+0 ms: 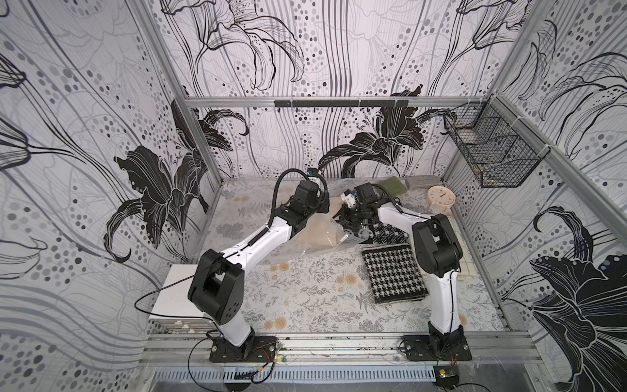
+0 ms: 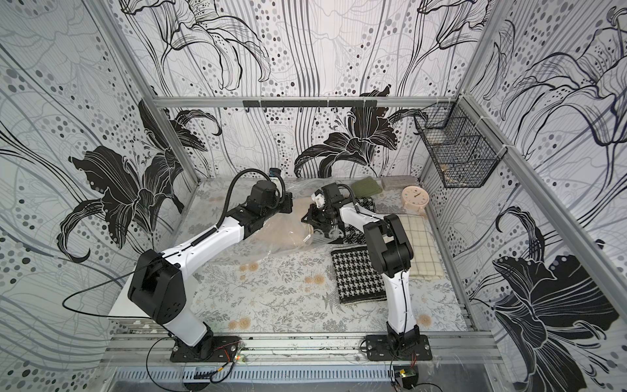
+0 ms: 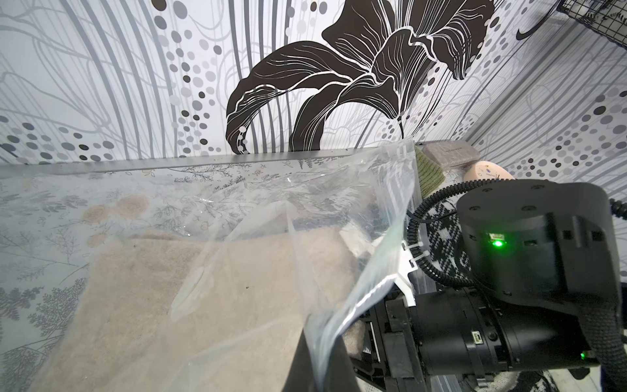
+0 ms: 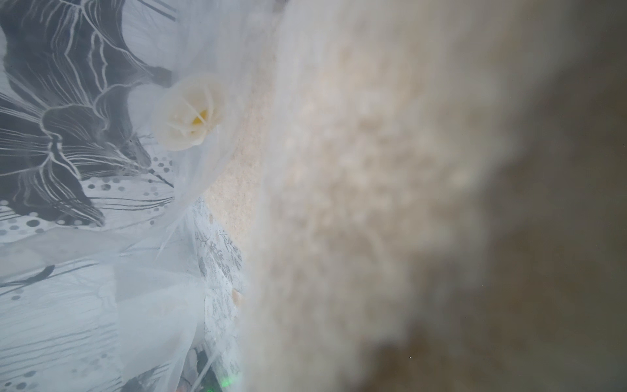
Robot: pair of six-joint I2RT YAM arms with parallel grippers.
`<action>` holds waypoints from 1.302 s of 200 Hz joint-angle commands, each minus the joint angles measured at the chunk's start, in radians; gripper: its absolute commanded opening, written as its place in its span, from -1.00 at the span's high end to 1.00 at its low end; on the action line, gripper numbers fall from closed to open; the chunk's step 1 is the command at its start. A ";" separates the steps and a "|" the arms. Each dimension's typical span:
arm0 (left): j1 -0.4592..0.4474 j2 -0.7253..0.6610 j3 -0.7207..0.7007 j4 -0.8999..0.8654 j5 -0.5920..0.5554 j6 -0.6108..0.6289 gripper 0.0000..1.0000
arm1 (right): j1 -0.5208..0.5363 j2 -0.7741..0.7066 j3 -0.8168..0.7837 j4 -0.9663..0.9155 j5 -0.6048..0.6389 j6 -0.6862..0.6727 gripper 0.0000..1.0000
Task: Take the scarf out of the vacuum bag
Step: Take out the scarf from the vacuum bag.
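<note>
The large clear crinkly plastic vacuum bag (image 1: pixel 294 253) lies mid-worktop, a little toward the back wall, on the leaf-and-flower printed worktop (image 1: pixel 305 305). The folded beige fuzzy scarf (image 1: pixel 320 234) is inside it, showing through the film. The bag's round white valve disc (image 4: pixel 190 112) sits on the upper film over the scarf.

The left arm reaches across the bag from the front. The left gripper (image 3: pixel 317 368) is closed on the bag's ribbed mouth edge, and that strip of plastic stands raised off the worktop.

The right arm bends in from the other side. The right gripper (image 1: pixel 353 229) is pushed down into the bag's open mouth with its jaws spread apart. Plastic and beige pile hide the fingertips, and the right wrist view is mostly blurred scarf pressed close. I cannot tell whether it has any scarf pinched.

Just in front of the bag's mouth lies a folded black-and-white houndstooth cloth (image 1: pixel 393 275). A second houndstooth piece (image 1: pixel 390 234) lies partly under the right arm. A cream checked cloth (image 2: pixel 420 244) lies beside them along the side wall.

Along the back wall are a folded green knit (image 1: pixel 390 185), a grey-beige block (image 1: pixel 422 182) and a round peach clock (image 1: pixel 441 197). A black wire basket (image 1: pixel 492 152) hangs on the side rail above them.
</note>
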 commanded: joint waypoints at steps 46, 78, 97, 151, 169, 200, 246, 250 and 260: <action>0.050 0.032 0.011 0.014 0.019 -0.008 1.00 | 0.037 0.043 0.050 0.063 0.021 0.058 1.00; 0.066 0.030 0.009 0.009 0.024 -0.011 1.00 | 0.054 0.080 0.094 0.061 0.028 0.073 1.00; 0.065 0.029 0.012 0.009 0.034 -0.011 1.00 | 0.054 0.088 0.104 0.068 0.034 0.080 1.00; 0.065 0.046 0.015 0.013 0.042 -0.019 1.00 | 0.036 0.069 0.113 0.057 -0.010 0.060 1.00; 0.066 0.047 0.015 0.014 0.042 -0.022 1.00 | 0.029 0.053 0.108 0.046 -0.017 0.043 1.00; 0.065 0.047 0.016 0.013 0.039 -0.021 1.00 | 0.016 0.046 0.098 0.046 -0.045 0.034 1.00; 0.064 0.045 0.016 -0.001 0.005 -0.023 1.00 | 0.002 0.041 0.080 0.033 -0.035 0.020 1.00; 0.063 0.045 0.016 -0.002 0.005 -0.023 1.00 | 0.000 0.038 0.077 0.038 -0.037 0.023 1.00; 0.064 0.046 0.017 -0.004 0.005 -0.024 1.00 | -0.002 0.033 0.069 0.045 -0.038 0.025 1.00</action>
